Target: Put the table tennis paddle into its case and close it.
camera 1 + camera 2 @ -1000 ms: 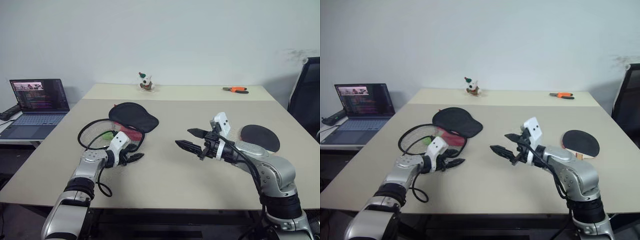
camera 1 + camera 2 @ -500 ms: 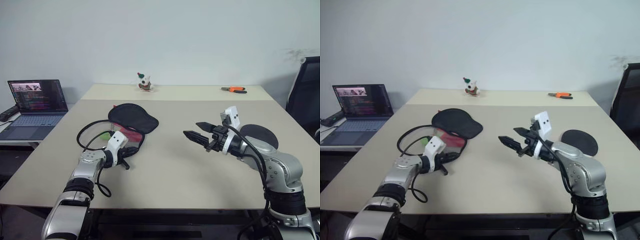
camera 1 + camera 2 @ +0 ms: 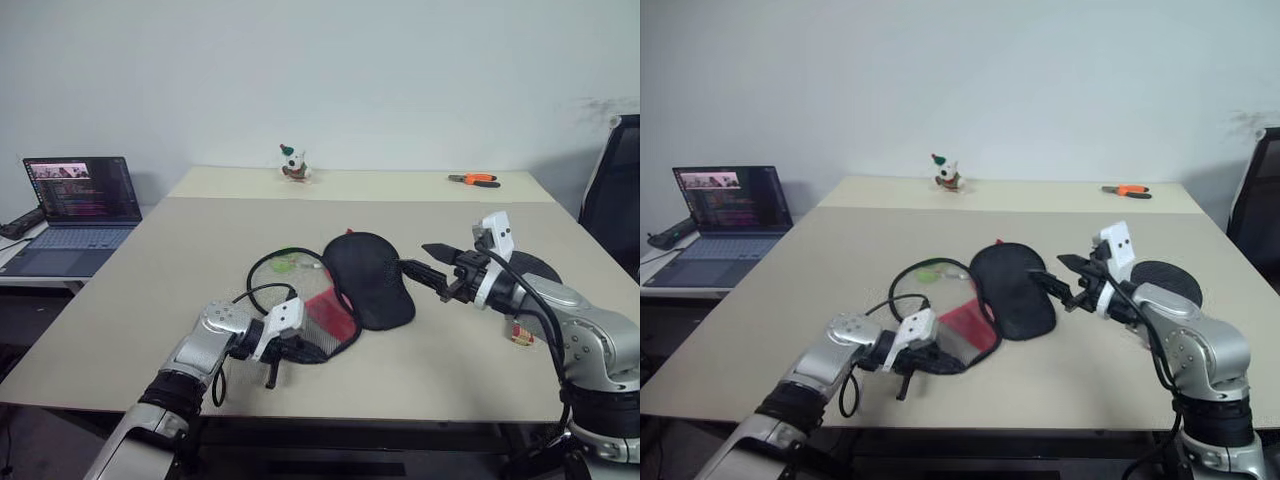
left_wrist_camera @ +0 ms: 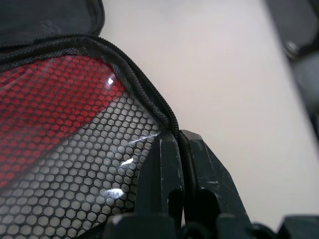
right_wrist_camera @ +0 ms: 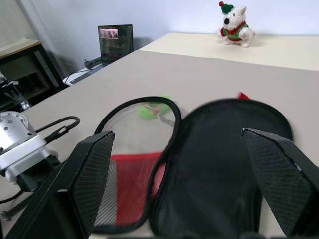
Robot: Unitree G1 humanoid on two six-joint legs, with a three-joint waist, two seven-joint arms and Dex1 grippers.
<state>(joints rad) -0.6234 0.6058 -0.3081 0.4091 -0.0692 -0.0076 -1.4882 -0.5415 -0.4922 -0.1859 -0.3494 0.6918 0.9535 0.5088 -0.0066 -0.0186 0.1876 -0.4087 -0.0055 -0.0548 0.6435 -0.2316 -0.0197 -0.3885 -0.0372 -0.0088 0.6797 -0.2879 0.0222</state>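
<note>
Plain pale wall (image 3: 400,70) behind; beige table (image 3: 150,270); side desk w/ open laptop (image 3: 75,195) on left; black chair (image 3: 615,190) at right.

The case (image 3: 345,290) lies open near the middle of the worktop (image 3: 180,250), its flap spread to the right. The left tool (image 3: 290,350) sits at the case's near edge, pinching the rim. The right tool (image 3: 425,262) hangs just right of the flap. Behind that arm lies the paddle (image 3: 1165,275). At the far edge stand a toy dog (image 3: 291,163) and, further right, pliers (image 3: 472,179). A laptop (image 3: 65,205) sits off to the left.
</note>
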